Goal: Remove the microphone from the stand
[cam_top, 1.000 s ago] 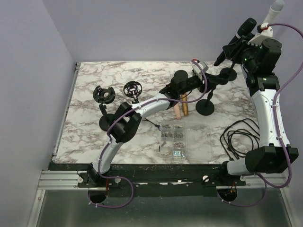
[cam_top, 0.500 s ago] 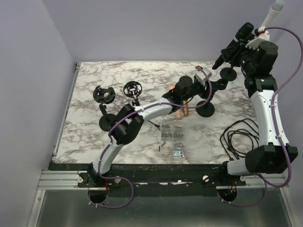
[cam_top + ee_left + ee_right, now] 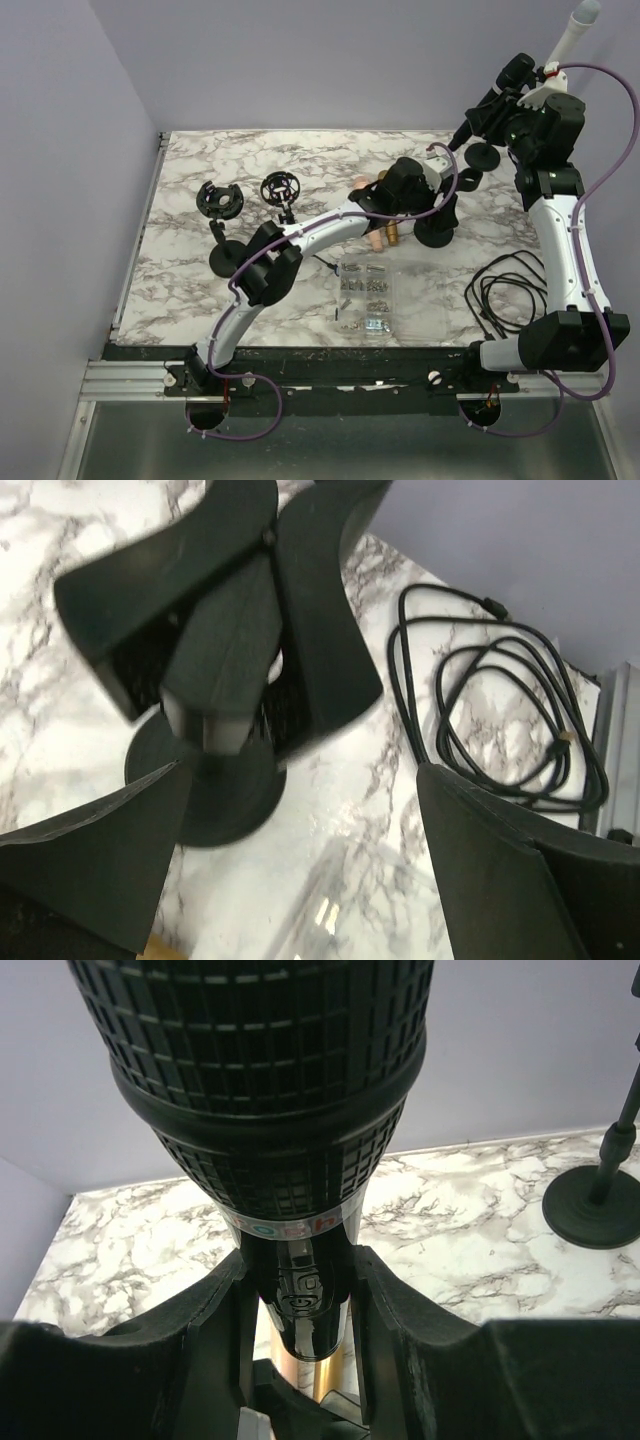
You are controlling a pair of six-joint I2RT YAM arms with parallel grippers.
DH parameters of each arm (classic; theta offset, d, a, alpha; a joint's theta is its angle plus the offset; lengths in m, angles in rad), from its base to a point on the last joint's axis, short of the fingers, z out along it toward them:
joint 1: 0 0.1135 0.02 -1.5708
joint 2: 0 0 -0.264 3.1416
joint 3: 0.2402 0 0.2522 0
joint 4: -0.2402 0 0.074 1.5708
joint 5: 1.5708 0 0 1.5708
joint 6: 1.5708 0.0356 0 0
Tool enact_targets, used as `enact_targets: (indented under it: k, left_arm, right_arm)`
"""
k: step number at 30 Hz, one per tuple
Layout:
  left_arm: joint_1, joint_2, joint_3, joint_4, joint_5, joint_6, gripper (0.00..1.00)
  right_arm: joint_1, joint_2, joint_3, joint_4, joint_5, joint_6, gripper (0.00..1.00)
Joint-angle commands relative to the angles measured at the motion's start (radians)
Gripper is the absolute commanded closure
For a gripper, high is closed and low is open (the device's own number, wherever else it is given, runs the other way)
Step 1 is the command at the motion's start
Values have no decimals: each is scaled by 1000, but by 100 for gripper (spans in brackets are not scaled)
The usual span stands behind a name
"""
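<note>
At 2 o'clock, above desk [image 3: 200, 290]: microphone [image 3: 497, 92] clamped in right fingers [image 3: 212, 1332], head cropped in wrist view. Left fingers [image 3: 92, 865] spread wide, gripping nothing; stand [image 3: 215, 790] ahead blurred, base partly hidden.

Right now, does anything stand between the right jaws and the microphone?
Nothing visible does. The right gripper has its jaws closed directly on the microphone, one on each side of its narrow body.

microphone [image 3: 270, 1080]: matt black mesh grille | table [image 3: 180, 290]: smooth marble-look | stand [image 3: 215, 805]: matt, perhaps plastic
</note>
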Motion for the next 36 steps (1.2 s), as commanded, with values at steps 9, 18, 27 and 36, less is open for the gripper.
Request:
enact_targets:
  k: [9,18,27,36]
  left_arm:
    - [61,-425,-237,-148,42,-59,2]
    - [143,-781,-464,-244,134,-156,1]
    - [237,-1150,-511,-465,-53,7,2]
    - [240,-1342,-765,-347,-421,179,2]
  right_arm:
    - [10,88,-9,13,-141,101,99]
    - [207,218,97,-89,-190,85,99]
    - [374,362,187,-323,-18,14,99]
    - [539,543,306,-496,221,-67,99]
